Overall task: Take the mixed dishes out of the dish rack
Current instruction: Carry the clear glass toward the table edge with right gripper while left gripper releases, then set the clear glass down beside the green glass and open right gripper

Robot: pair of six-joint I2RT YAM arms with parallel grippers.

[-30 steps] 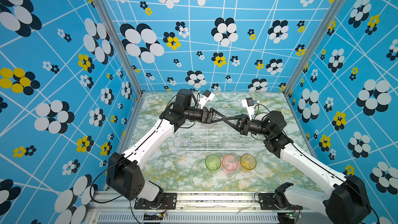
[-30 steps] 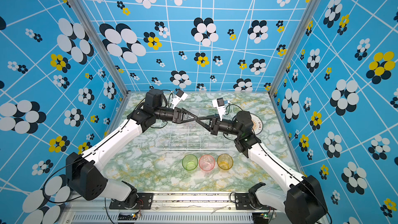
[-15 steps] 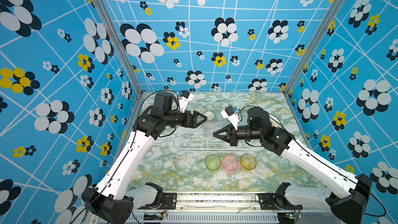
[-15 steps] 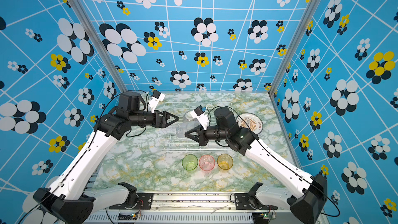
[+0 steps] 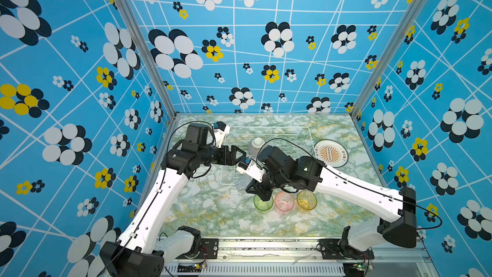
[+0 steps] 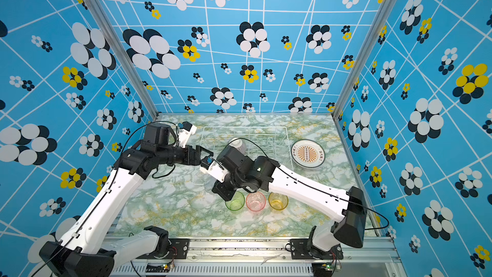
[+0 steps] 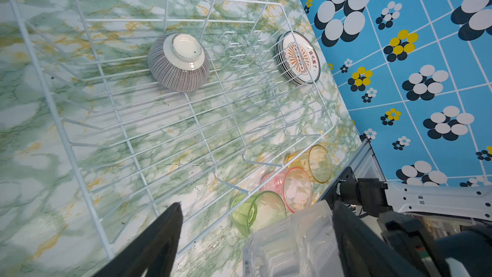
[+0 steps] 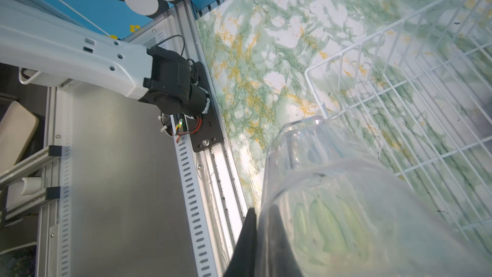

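My two top views look steeply down from high at the front, sharing the whole marble table (image 5: pixel 213 217). My wrist views sit close and low, both catching the dish rack (image 7: pixel 149 134)'s front corner.

The dish rack (image 7: pixel 61 126) is white-coated wire, the bowl (image 7: pixel 178 62) glossy glaze, the clear tumbler (image 8: pixel 346 195) smooth plastic.

The marbled table (image 5: pixel 213 214) bears wire rack (image 5: pixel 282 139), plate stack (image 5: pixel 330 153), three tumblers (image 5: pixel 284 201).
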